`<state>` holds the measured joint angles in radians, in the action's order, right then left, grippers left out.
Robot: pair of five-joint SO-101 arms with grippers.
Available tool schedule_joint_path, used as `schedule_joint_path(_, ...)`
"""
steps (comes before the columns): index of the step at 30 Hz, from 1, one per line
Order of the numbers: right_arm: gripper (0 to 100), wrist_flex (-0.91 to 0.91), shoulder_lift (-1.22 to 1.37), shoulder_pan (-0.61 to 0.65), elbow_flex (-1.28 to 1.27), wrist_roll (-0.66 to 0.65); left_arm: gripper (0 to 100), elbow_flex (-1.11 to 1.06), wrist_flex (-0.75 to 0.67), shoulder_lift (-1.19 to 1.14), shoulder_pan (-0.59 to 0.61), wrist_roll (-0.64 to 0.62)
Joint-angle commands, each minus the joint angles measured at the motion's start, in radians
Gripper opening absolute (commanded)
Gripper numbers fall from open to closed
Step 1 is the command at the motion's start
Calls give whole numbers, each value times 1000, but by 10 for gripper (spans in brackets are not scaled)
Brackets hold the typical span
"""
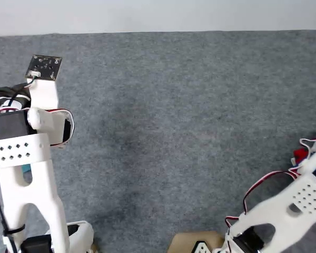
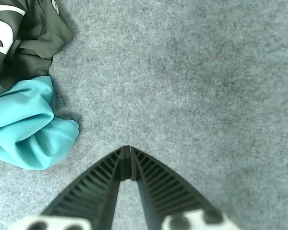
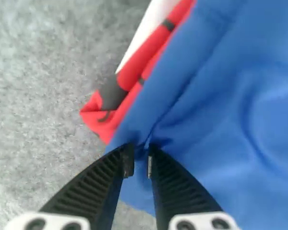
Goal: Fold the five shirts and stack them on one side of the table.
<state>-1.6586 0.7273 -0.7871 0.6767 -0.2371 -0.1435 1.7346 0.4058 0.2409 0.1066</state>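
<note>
My left gripper is shut with nothing in it and hangs over bare grey felt. Beside it lies a crumpled teal shirt, and past that a dark shirt with white print. From above, the dark shirt peeks out at the table's left edge behind the left arm. My right gripper is shut on a fold of the blue shirt, which lies over a red shirt with white trim. The red shirt shows at the right edge by the right arm.
The grey felt table cover spreads wide between the two arms. A white wall runs behind the far edge. A tan cardboard piece sits at the near edge by the right arm's base.
</note>
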Motion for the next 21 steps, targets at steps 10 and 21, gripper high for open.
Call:
schedule_joint_path(10, 50, -33, -82, 38, 83, -9, 2, 8, 12, 32, -6, 5)
schedule_joint_path(21, 51, -102, -208, 77, 161, -5, 2, 8, 12, 32, -6, 5)
